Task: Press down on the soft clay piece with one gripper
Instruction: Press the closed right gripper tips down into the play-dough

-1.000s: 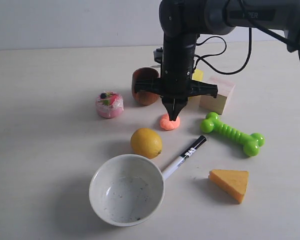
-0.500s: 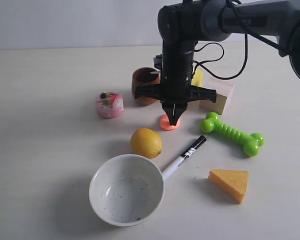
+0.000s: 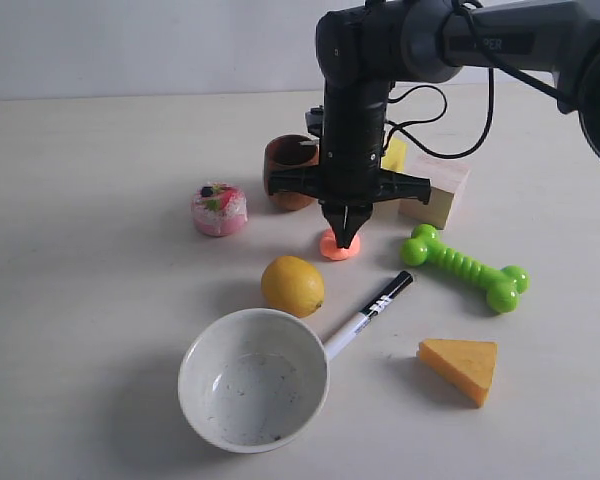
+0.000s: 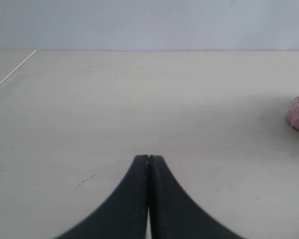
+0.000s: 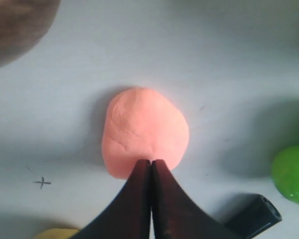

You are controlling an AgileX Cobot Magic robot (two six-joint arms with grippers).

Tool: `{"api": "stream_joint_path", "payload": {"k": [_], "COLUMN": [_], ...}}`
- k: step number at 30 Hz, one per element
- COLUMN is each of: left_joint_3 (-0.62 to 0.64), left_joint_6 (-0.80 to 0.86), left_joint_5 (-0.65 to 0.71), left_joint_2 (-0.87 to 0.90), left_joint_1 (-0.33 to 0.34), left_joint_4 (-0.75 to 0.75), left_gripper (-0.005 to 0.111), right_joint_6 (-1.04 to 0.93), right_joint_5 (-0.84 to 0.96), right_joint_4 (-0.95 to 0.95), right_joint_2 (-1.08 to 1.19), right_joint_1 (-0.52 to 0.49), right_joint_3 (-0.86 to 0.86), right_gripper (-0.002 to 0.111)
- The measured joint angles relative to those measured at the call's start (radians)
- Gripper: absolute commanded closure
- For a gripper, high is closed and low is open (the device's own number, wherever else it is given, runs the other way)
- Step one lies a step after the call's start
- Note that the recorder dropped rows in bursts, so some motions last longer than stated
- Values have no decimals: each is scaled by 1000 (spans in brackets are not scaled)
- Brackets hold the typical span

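Clay first: your soft clay piece (image 3: 337, 247) lies flat on the bench (image 3: 100, 300), in the open patch between the lemon (image 3: 292, 285), the brown cup (image 3: 290, 170) and the green bone toy (image 3: 465, 267), touching none of them. That gap, I judge, is why you can come straight down without brushing a neighbour. Your right end effector (image 3: 345, 238) has its fingers shut tight with nothing between them, which gives you one blunt point to push with instead of two prongs. The right arm reaches in from the far right, its wrist turned so the fingers point vertically at the bench. In the right wrist view the tip sits over the clay's edge, not its middle; whether it bears on the clay you cannot tell. Your left end effector (image 4: 148, 158) is likewise closed and empty, over bare bench, the clay nowhere in its view.
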Motion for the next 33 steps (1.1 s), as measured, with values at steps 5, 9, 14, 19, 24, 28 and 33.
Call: {"api": "stream_joint_path", "payload": {"k": [5, 9, 14, 19, 24, 28, 33], "left_joint_3": [0, 0, 0, 0, 0, 0, 0], "left_joint_6": [0, 0, 0, 0, 0, 0, 0], "left_joint_5": [0, 0, 0, 0, 0, 0, 0], "left_joint_2": [0, 0, 0, 0, 0, 0, 0], "left_joint_1": [0, 0, 0, 0, 0, 0, 0], "left_joint_4": [0, 0, 0, 0, 0, 0, 0], "left_gripper": [107, 107, 107, 107, 107, 107, 107], "right_joint_6": [-2, -2, -4, -4, -4, -18, -25], "right_joint_5": [-18, -31, -38, -38, -38, -36, -34], "right_joint_4": [0, 0, 0, 0, 5, 11, 16], "right_joint_2": [0, 0, 0, 2, 25, 30, 36], "right_joint_1": [0, 0, 0, 0, 0, 0, 0], "right_joint_3": [0, 0, 0, 0, -2, -6, -9], "right_gripper": [108, 108, 108, 108, 108, 108, 108]}}
